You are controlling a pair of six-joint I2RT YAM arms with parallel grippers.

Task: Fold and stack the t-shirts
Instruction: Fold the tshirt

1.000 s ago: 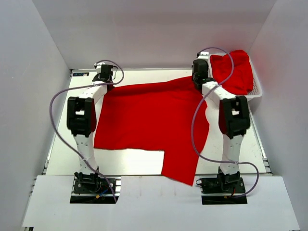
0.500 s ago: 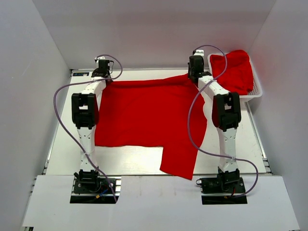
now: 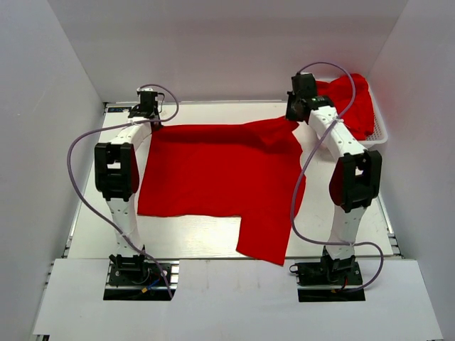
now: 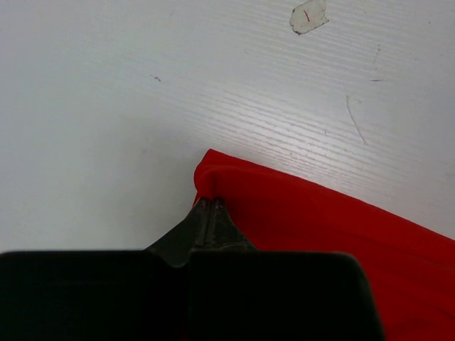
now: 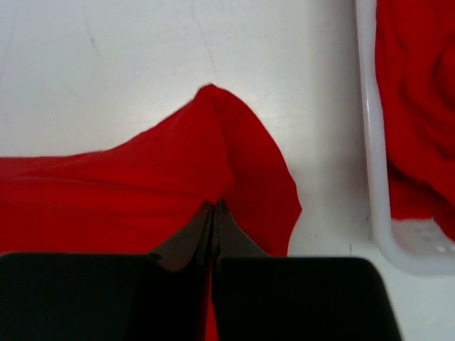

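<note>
A red t-shirt [image 3: 213,174] lies spread over the table's middle, one part hanging over the near edge at the right. My left gripper [image 3: 147,122] is shut on its far left corner [image 4: 210,177], pinching a small fold of cloth at the fingertips [image 4: 207,202]. My right gripper [image 3: 294,117] is shut on the far right corner, where the cloth [image 5: 213,149] rises in a peak above the table. More red t-shirts [image 3: 352,103] sit heaped in the basket at the far right.
A white mesh basket [image 3: 380,135] stands at the far right corner, its rim [image 5: 373,142] close beside my right gripper. White walls enclose the table on three sides. Bare white table [image 3: 192,238] shows in front of the shirt.
Both grippers have carried the shirt's far edge toward the back wall. The right gripper then swung right, toward the basket, lifting its corner.
</note>
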